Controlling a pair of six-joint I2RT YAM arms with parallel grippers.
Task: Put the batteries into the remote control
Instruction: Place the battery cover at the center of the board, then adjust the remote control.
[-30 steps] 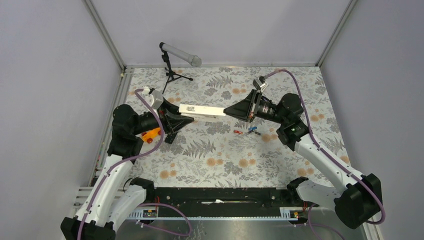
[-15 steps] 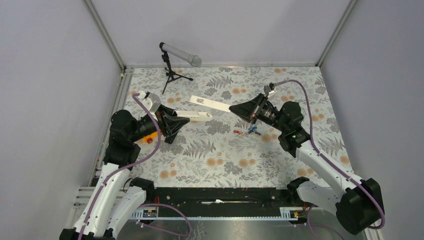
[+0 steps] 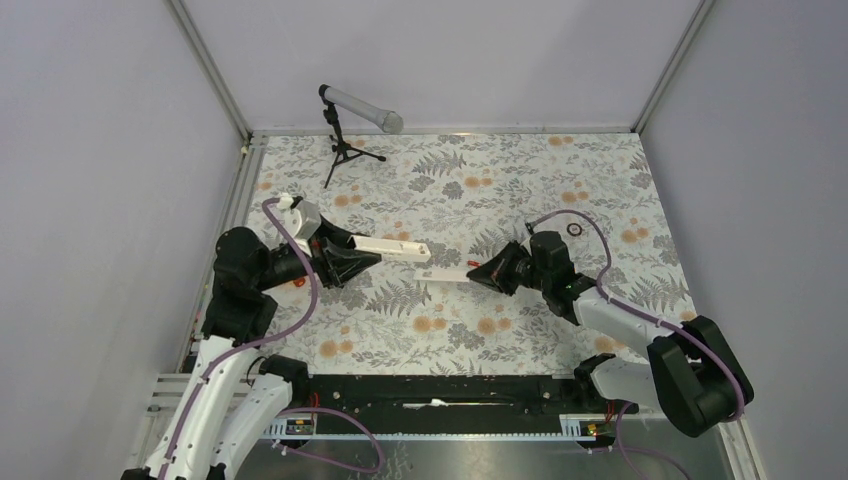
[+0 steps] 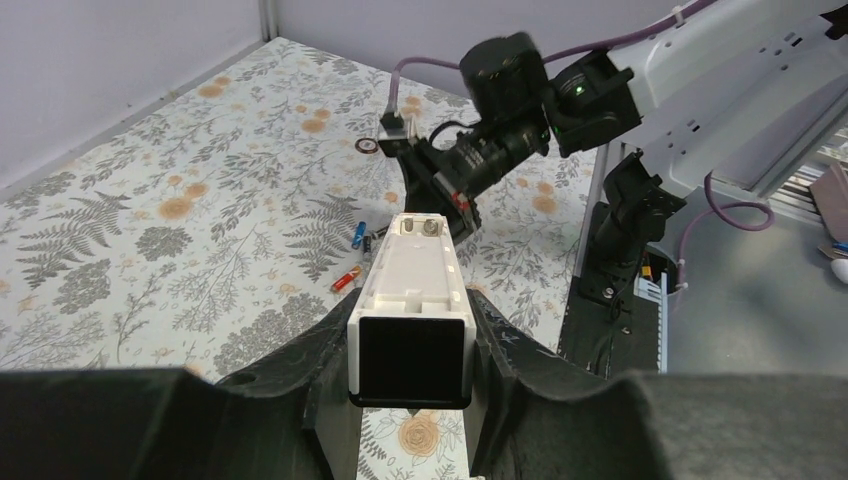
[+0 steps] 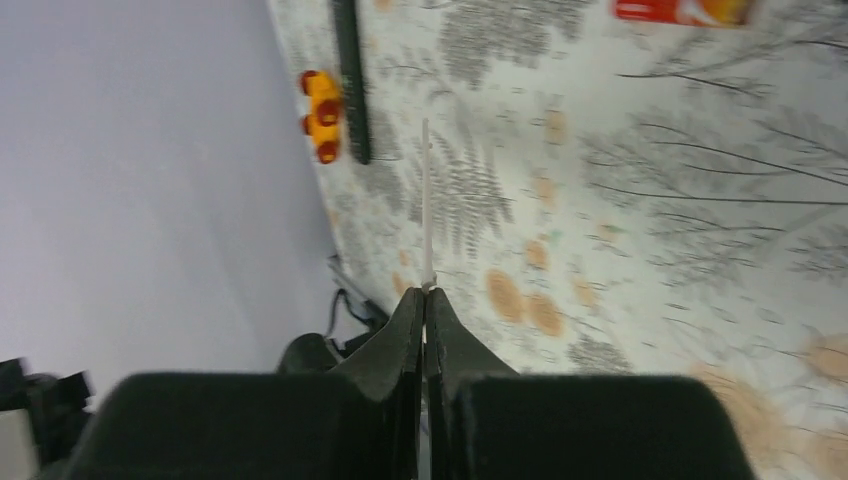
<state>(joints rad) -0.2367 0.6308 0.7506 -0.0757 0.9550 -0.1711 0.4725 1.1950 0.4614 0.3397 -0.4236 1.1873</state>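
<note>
Left tool (image 3: 362, 258) clamped on one end of the white remote control (image 3: 395, 247), held off the desk (image 3: 450, 200). Two metal contacts showing at the remote's free end. Right tool (image 3: 490, 270) pinched tight on a thin white cover (image 5: 426, 200), just off that free end. Beyond the same end, loose on the desk: a red battery (image 4: 346, 280) and a blue battery (image 4: 358, 235). Near the remote's gripped end, an orange toy car (image 5: 322, 115).
</note>
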